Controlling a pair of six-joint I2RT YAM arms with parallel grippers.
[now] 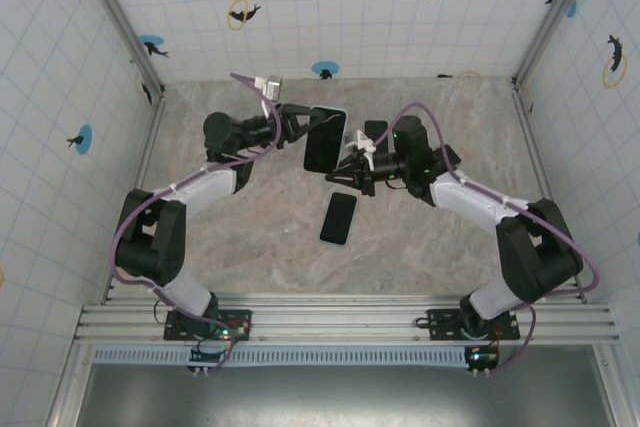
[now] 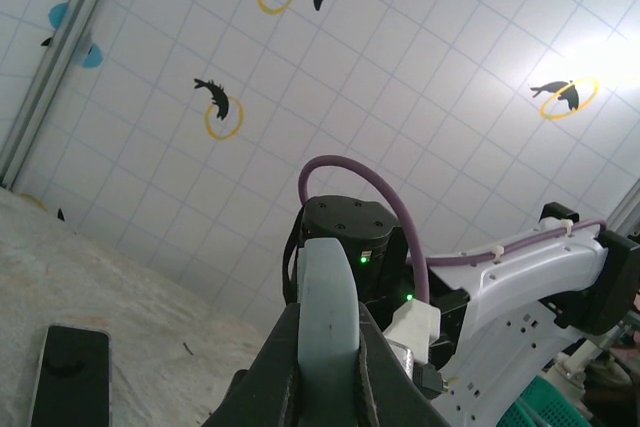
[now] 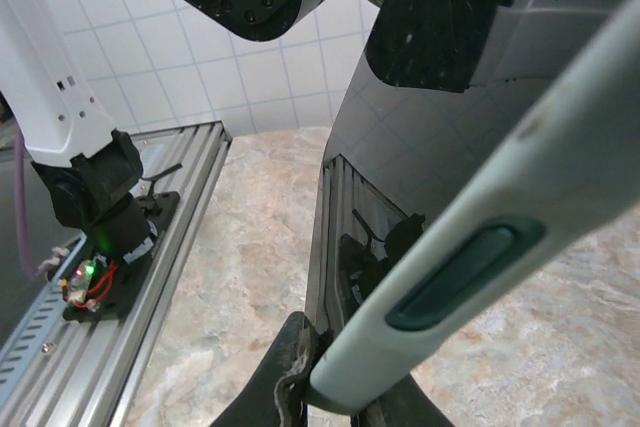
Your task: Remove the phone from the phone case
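near the middle of the table, a little toward 12 o'clock, the phone is held off the surface between the two arms, its dark glossy face turned up to the overhead camera. it sits in a pale grey-green case. the frames do not show whether it is fully seated or partly out.

the left gripper reaches in from 9 o'clock. in the left wrist view its two dark fingers are pressed against either side of the case, which is seen edge-on as a pale strip standing up between them.

the right gripper comes in from 4 o'clock and meets the lower corner of the case. in the right wrist view the case rim runs diagonally across the frame with an oval side button on it, and the dark fingers pinch its lower end. the phone's screen beside the rim mirrors the tiled wall and the metal rail.

at 6 o'clock from the held phone, a second phone lies flat on the table, dark with a pale rim, apart from both grippers. at 1 o'clock, a small black object lies on the table just beside the right arm.
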